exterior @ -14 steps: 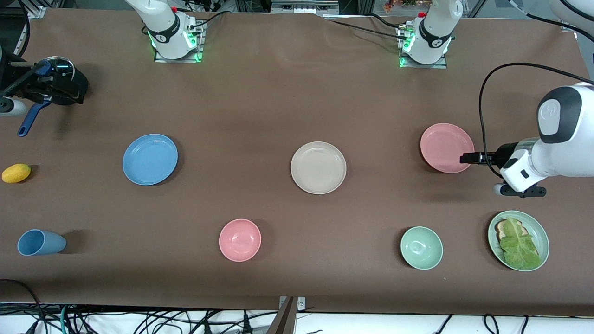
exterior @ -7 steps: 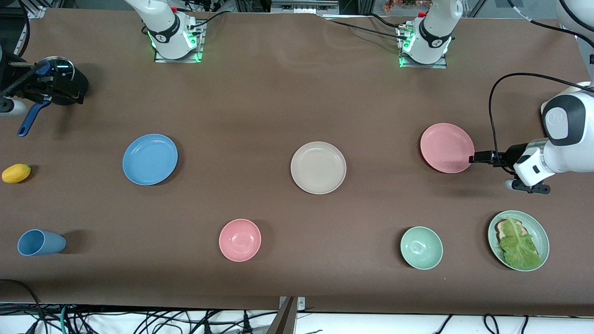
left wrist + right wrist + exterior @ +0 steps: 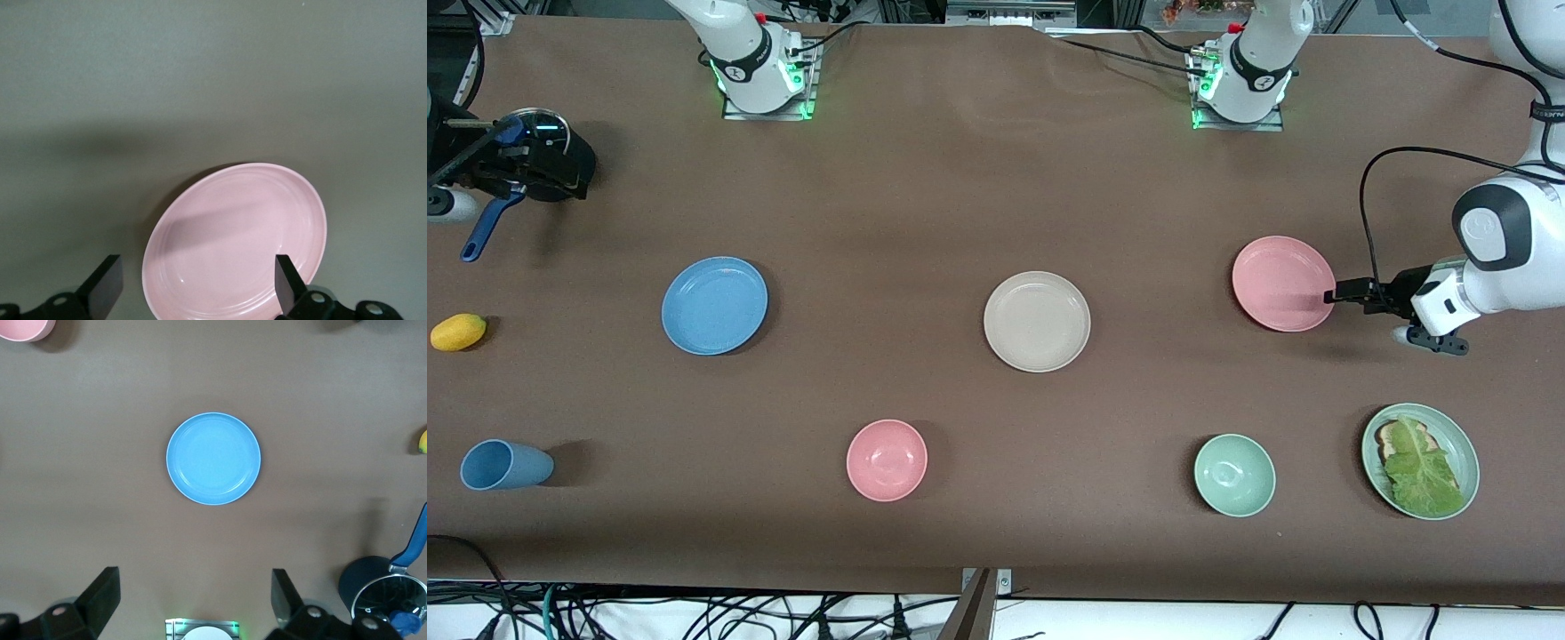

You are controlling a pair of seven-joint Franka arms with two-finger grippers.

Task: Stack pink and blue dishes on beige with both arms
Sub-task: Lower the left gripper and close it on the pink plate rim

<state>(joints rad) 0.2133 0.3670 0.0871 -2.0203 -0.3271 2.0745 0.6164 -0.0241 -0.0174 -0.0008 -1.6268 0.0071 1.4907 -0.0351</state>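
Note:
The pink plate (image 3: 1280,283) lies toward the left arm's end of the table. My left gripper (image 3: 1332,295) hangs low at that plate's rim on the table-end side. In the left wrist view the left gripper (image 3: 197,283) is open, its fingers wide apart with the pink plate (image 3: 233,233) just ahead of them. The beige plate (image 3: 1037,321) sits mid-table and holds nothing. The blue plate (image 3: 714,306) lies toward the right arm's end. My right gripper (image 3: 195,587) is open, high above the table, looking down on the blue plate (image 3: 213,458); the front view shows it at its left edge.
Nearer the camera stand a pink bowl (image 3: 887,460), a green bowl (image 3: 1234,475) and a green plate (image 3: 1368,444) with toast and lettuce. At the right arm's end are a blue cup (image 3: 505,464) on its side, a yellow fruit (image 3: 458,332) and a dark pot (image 3: 543,156) with a blue handle.
The left gripper has come down toward the pink plate's rim, and its wrist has turned a little. The plates have not moved.

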